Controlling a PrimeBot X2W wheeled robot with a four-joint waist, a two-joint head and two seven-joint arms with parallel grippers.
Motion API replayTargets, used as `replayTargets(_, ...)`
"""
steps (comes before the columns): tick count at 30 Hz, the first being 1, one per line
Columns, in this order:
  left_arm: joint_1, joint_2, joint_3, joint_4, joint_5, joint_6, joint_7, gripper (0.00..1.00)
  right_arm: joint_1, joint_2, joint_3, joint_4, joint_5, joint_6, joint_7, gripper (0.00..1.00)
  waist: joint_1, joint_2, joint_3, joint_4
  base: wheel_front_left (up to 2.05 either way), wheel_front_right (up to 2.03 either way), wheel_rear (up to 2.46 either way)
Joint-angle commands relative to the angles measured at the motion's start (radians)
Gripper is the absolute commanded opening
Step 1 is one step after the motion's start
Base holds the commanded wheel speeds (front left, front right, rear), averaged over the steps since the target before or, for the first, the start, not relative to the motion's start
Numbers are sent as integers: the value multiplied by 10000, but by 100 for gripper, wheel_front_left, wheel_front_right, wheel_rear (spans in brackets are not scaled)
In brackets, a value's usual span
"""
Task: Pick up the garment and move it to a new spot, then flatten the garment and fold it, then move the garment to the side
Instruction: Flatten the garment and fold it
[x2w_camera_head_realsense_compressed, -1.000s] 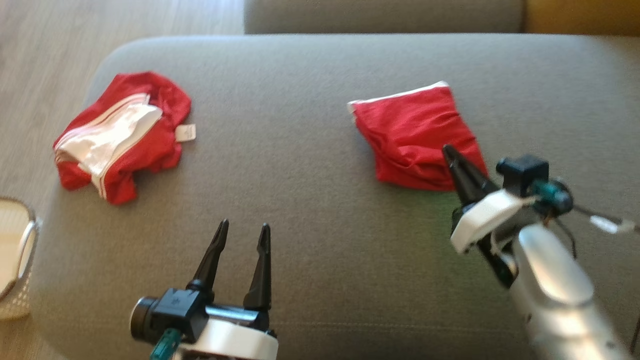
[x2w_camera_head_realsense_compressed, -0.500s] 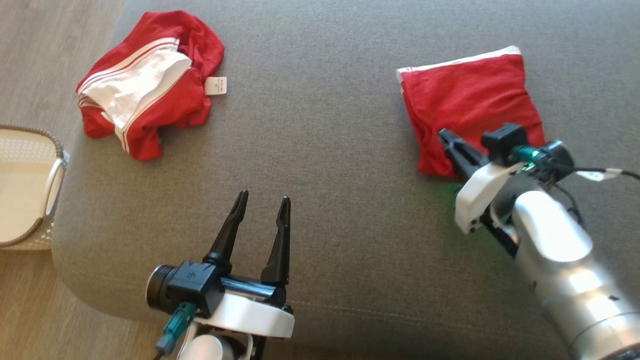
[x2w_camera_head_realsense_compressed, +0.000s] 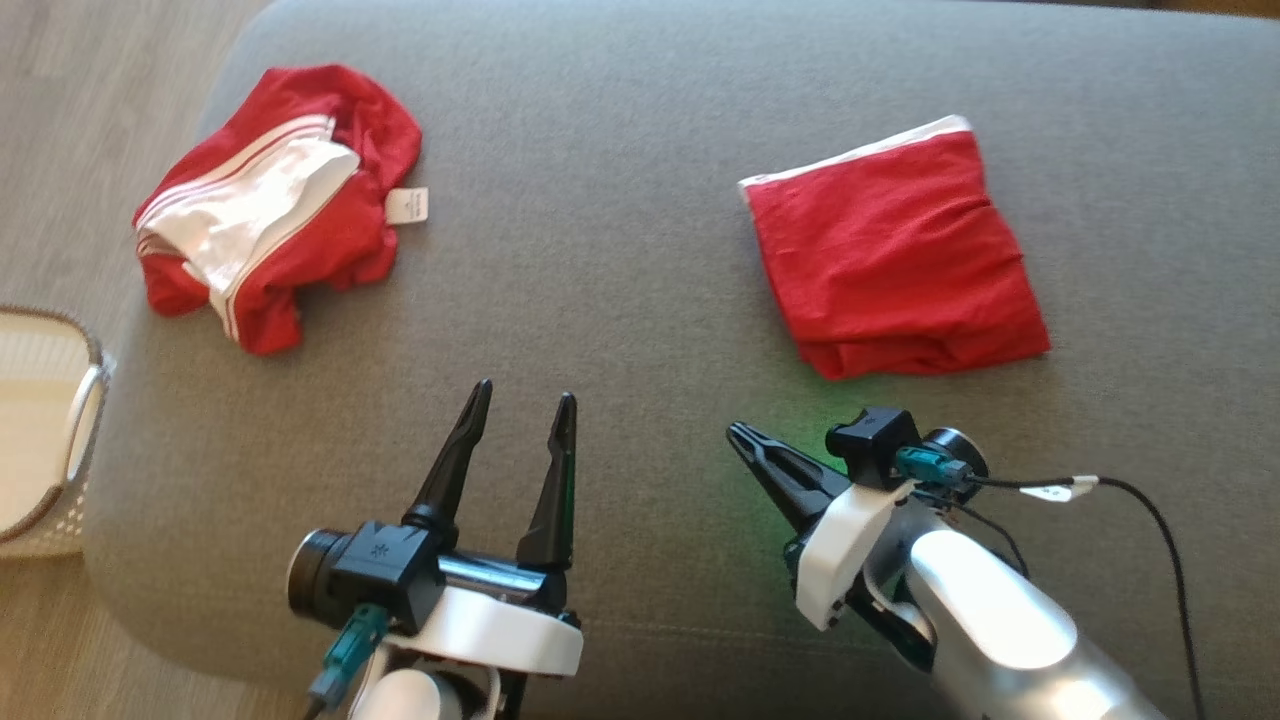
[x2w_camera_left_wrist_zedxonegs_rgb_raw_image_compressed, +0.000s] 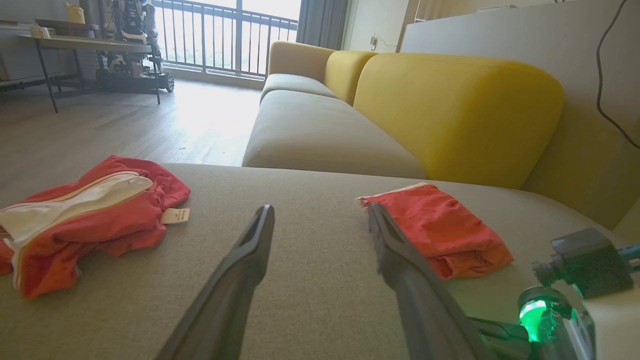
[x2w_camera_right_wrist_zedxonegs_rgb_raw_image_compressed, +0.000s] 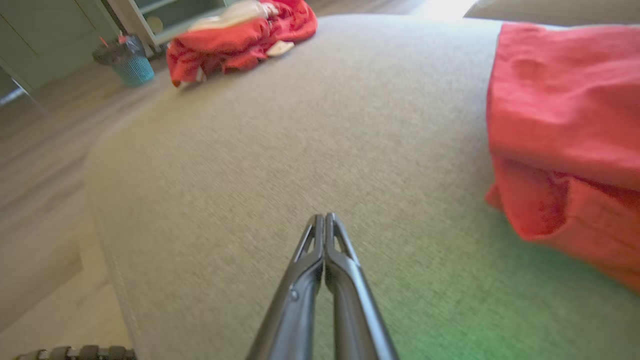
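1. Evidently the folded red garment (x2w_camera_head_realsense_compressed: 890, 255) lies flat on the grey sofa cushion (x2w_camera_head_realsense_compressed: 620, 260), its white hem along the far edge. Folding looks finished for it, but not setting aside.
2. Just nearer the robot than that garment, and apart from it, the right hand (x2w_camera_head_realsense_compressed: 742, 438) hovers with fingers pressed together, holding nothing. It probably sits clear so the fold is not disturbed.
3. Well to the left of the folded garment, the left hand (x2w_camera_head_realsense_compressed: 525, 392) has its fingers spread wide and is empty above the cushion, ready to grasp.
4. Far left of the folded garment lies a crumpled red-and-white garment (x2w_camera_head_realsense_compressed: 265, 205), label showing. It probably awaits the next pick.
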Motion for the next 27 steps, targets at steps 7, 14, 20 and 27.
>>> replayTargets(7,279,5,836,-274,66,240,-51,100,597,-17,-1408,-2023,17,-4,-93,100,0,0,-766,-918,0,0,0)
replayTargets(14,671,5,1391,-309,-132,406,-51,100,1860,123,-3952,-3886,-1378,-4,-93,100,0,0,-1289,-1716,0,0,0)
replayTargets(20,914,5,1772,-336,-306,414,-51,100,3044,367,-5600,-5269,-2212,-4,-93,100,0,0,-1557,-2160,0,0,0)
replayTargets(27,1219,5,2084,-508,-147,399,-51,100,4447,668,-6253,-6276,-2735,-4,-93,100,0,0,-1747,-2360,0,0,0)
